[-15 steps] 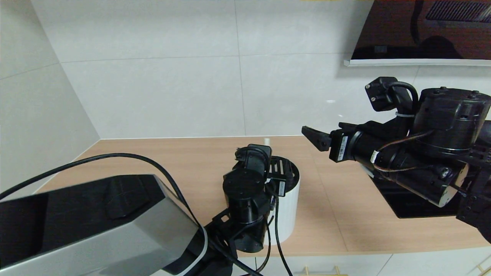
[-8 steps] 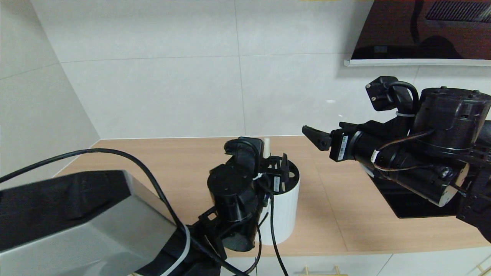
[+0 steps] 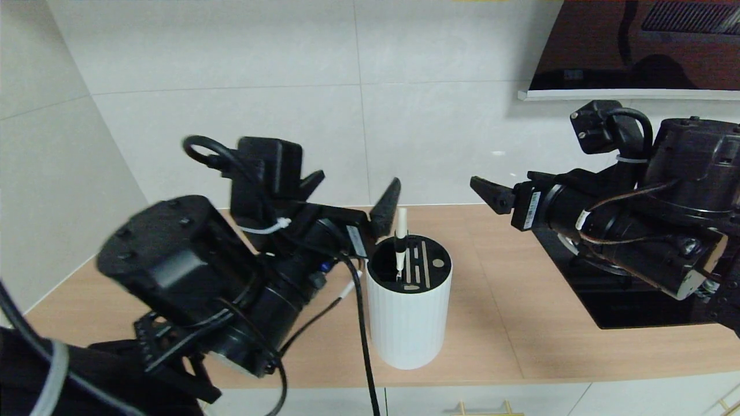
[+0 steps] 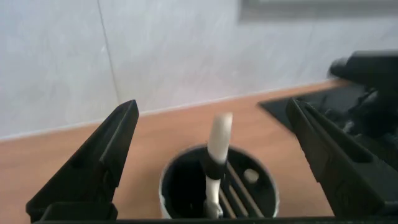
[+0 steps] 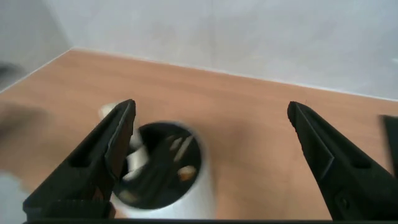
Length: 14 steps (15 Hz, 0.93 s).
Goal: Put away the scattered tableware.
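A white ribbed utensil holder (image 3: 409,315) with a black slotted top stands near the counter's front edge. A utensil with a white handle (image 3: 400,222) and a black band stands upright in one of its openings. My left gripper (image 3: 378,219) hovers just left of and above the holder, open and empty; its wrist view has the handle (image 4: 219,140) and the holder (image 4: 171,186) between the wide-apart fingers (image 4: 99,155). My right gripper (image 3: 490,199) hangs open and empty, raised to the right of the holder (image 5: 165,168).
The wooden counter (image 3: 497,300) runs along a white tiled wall. A black cooktop (image 3: 618,309) is set into it at the right, under my right arm. A dark range hood (image 3: 636,52) hangs at the upper right. Bare counter lies left and behind the holder.
My left gripper, which was pointing roughly level at the holder's top, has lifted and drawn back to the left, leaving the white-handled utensil standing in the holder. The right arm shifted slightly right.
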Motion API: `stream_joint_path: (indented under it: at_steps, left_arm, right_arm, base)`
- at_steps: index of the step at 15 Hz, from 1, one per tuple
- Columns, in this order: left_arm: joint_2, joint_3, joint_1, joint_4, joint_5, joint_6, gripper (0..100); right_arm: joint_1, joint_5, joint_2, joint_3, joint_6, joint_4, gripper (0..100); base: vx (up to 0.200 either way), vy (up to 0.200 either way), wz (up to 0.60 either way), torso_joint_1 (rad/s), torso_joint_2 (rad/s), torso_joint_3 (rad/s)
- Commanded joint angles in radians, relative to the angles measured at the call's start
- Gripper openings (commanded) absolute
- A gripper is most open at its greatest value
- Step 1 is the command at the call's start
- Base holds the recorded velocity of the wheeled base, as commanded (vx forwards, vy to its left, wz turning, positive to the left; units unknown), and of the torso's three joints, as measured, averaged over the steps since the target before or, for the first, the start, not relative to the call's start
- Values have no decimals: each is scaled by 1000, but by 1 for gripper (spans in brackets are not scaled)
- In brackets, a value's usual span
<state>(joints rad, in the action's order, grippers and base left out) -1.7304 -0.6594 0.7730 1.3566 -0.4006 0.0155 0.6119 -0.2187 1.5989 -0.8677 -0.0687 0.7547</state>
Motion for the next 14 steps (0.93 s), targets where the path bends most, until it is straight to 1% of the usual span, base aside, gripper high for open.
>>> stream_joint_path:
  at_steps: [1, 2, 3, 4, 5, 6, 7, 8, 9, 10, 11, 12, 13, 14]
  left_arm:
    - [184, 44, -107, 1, 26, -51, 100]
    - [241, 64, -141, -4, 37, -108, 100]
    - [244, 66, -143, -4, 37, -112, 100]
    - [381, 167, -236, -22, 79, -149, 100]
    - [442, 228, -301, -71, 91, -146, 100]
    - [489, 265, -333, -111, 91, -144, 100]
    - [604, 331, -411, -251, 95, -144, 100]
    - [686, 360, -446, -350, 97, -144, 100]
    - [766, 374, -455, -439, 97, -144, 100]
    - [963, 382, -455, -662, 97, -143, 100]
    - [1125, 369, -455, -860, 102, -135, 100]
    - [1181, 357, -455, -936, 106, -131, 100]
    - [1355, 303, -455, -1185, 121, -111, 100]
    - [1483, 222, -501, -1412, 131, -109, 100]
  right_arm:
    - [-63, 2, -50, 39, 18, 11, 100]
    - [-100, 10, -76, 72, 21, 18, 100]
    - [-103, 10, -77, 75, 21, 20, 100]
    - [-126, 10, -180, 162, 30, 28, 100]
    - [-141, 1, -238, 203, 30, 28, 100]
    - [-156, 2, -287, 242, 29, 28, 100]
    - [-181, 12, -424, 335, 30, 14, 100]
    - [-184, 7, -504, 395, 33, 0, 100]
    - [-184, 2, -576, 438, 38, -15, 100]
    - [-207, -1, -745, 503, 63, -107, 100]
    - [-253, -1, -870, 507, 75, -225, 100]
    - [-271, 1, -915, 504, 76, -273, 100]
    - [-322, 1, -1047, 478, 76, -422, 100]
    - [-370, 4, -1180, 446, 76, -572, 100]
  base:
    - [0, 0, 0, 0, 0, 0]
    - [0, 0, 0, 0, 0, 0]
    - [0, 0, 0, 0, 0, 0]
    - [0, 0, 0, 0, 0, 0]
    - [0, 0, 0, 0, 0, 0]
    - [0, 0, 0, 0, 0, 0]
    - [0, 0, 0, 0, 0, 0]
    - [0, 0, 0, 0, 0, 0]
    - [0, 0, 0, 0, 0, 0]
    - [0, 0, 0, 0, 0, 0]
    - [0, 0, 0, 0, 0, 0]
    - [0, 0, 0, 0, 0, 0]
    - [0, 0, 0, 0, 0, 0]
    - [0, 0, 0, 0, 0, 0]
